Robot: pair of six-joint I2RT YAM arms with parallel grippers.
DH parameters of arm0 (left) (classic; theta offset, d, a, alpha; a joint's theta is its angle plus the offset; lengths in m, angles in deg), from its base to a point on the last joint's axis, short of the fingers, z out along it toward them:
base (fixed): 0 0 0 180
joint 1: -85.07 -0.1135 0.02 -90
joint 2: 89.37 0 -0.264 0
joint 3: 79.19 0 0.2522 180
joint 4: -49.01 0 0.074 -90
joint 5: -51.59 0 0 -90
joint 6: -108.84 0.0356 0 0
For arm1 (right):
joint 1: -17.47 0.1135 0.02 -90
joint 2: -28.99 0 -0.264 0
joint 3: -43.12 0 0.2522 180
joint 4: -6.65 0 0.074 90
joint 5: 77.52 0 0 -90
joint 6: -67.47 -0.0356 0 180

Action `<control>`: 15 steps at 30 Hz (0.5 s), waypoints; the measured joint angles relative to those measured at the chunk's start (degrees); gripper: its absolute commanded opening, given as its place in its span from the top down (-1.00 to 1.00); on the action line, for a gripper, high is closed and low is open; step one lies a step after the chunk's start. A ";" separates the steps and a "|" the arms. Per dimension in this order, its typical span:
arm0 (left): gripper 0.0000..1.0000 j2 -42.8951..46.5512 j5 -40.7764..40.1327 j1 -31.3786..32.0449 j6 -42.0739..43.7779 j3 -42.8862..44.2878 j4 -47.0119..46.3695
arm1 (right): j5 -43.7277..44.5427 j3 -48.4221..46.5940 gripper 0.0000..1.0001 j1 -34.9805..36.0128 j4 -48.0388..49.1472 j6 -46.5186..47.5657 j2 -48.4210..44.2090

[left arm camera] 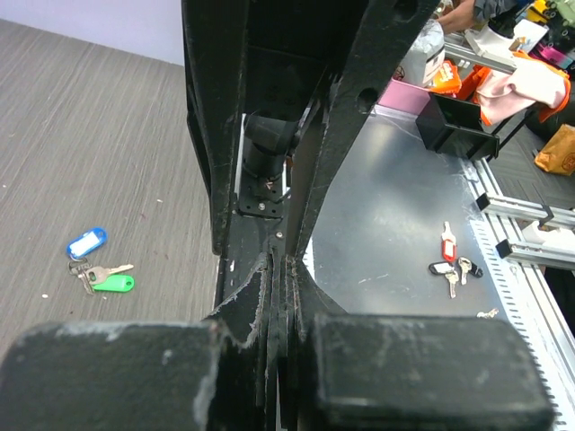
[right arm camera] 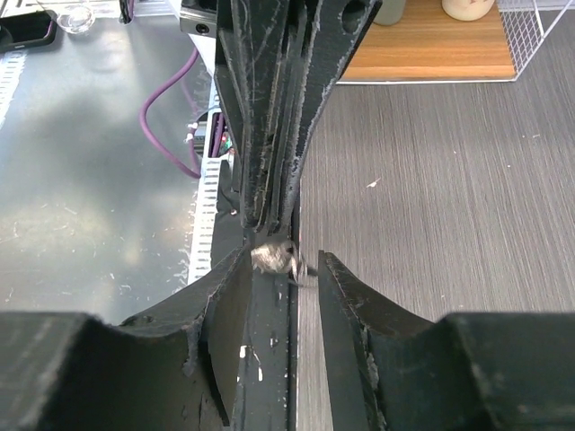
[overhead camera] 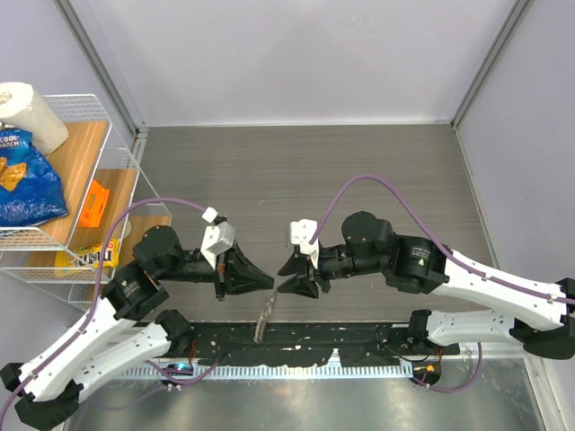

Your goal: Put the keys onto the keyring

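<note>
Grey-beige keyring [overhead camera: 262, 321] strap hangs from the left gripper [overhead camera: 269, 282], jaws pinched shut on it; the right gripper [overhead camera: 279, 278] faces its tip. Left wrist: the keys [left arm camera: 97, 268] lie on the table [left arm camera: 81, 126], left of that gripper. Right wrist: right jaws open astride its tip.

Matt grey wood-grain table [overhead camera: 359, 171]. The keys [left arm camera: 106, 272] are shiny silver metal with glossy green and blue plastic tags. Greyish cloth strap [overhead camera: 263, 319]. The right gripper [right arm camera: 286, 269] is matt black plastic, scuffed and rough-edged. Dull, scratched metal sheet [left arm camera: 386, 233] beside the table.
</note>
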 measured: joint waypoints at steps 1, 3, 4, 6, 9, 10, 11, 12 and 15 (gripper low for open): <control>1.00 0.00 0.02 0.09 -0.02 0.07 -0.15 | 0.00 -0.02 0.16 0.00 0.09 0.00 0.04; 1.00 0.11 0.02 0.31 -0.11 0.20 -0.37 | 0.00 -0.02 0.16 0.00 0.22 0.00 0.07; 1.00 0.13 0.02 0.39 -0.13 0.22 -0.57 | 0.00 -0.02 0.16 0.00 0.31 0.00 0.07; 1.00 0.33 0.02 0.50 -0.13 0.31 -0.59 | 0.00 -0.02 0.15 0.00 0.61 0.00 0.07; 1.00 0.48 -0.15 0.61 0.07 0.42 -0.46 | 0.26 0.02 0.06 0.00 0.81 0.00 0.04; 1.00 0.55 -0.50 0.61 0.20 0.44 -0.26 | 0.63 0.11 -0.03 0.00 0.87 -0.02 -0.07; 1.00 0.61 -0.98 0.61 0.31 0.44 -0.02 | 1.03 0.31 -0.11 0.00 0.98 -0.04 -0.24; 1.00 0.66 -1.75 0.61 0.37 0.44 0.35 | 1.55 0.90 -0.20 0.00 1.27 -0.13 -0.68; 1.00 0.74 -4.92 0.61 0.52 0.42 1.84 | 2.82 3.21 -0.34 0.00 1.62 -0.96 -2.62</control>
